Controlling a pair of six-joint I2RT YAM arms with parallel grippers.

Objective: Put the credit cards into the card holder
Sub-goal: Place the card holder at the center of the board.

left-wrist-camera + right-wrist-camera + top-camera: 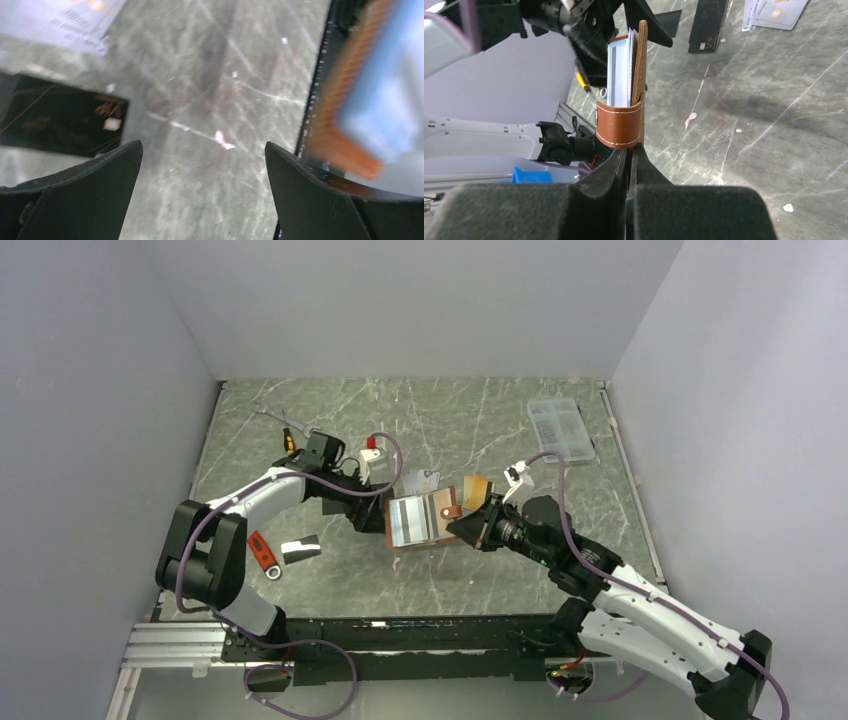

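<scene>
Quick status from me. My right gripper (629,152) is clamped tight on the brown leather band of the card holder (620,122). The holder is about mid-worktop (470,420), a touch toward the near edge, opened out with its blue-grey lining facing up. It's not resting on the stone but lifted well off it. My left gripper (201,150) has its fingers spread with nothing between them, right by the holder's left edge.

Handling, my guess: the holder is soft, light leather, so pinching one band won't stop it sagging or folding shut. It probably wants a second hold on the opposite edge, or pressing flat, before anything slides in.

The cards are the opposite: thin, stiff and slick, and they lie flat on stone. The black card (707,25) and the silver-grey cards (776,10) sit just on the far side of the holder. There's no lip to get under, so I'd reckon on tipping one up by a short edge. Another card (300,548) lies well off toward the left edge, beside a red tool (263,553).

Room-wise, both my arms crowd the same middle patch, so that's the bump risk. There's open stone between the cards and the far edge. The clear box (560,426) sits by the far right corner, well out of the way, and a screwdriver (290,443) lies toward the far left corner.
</scene>
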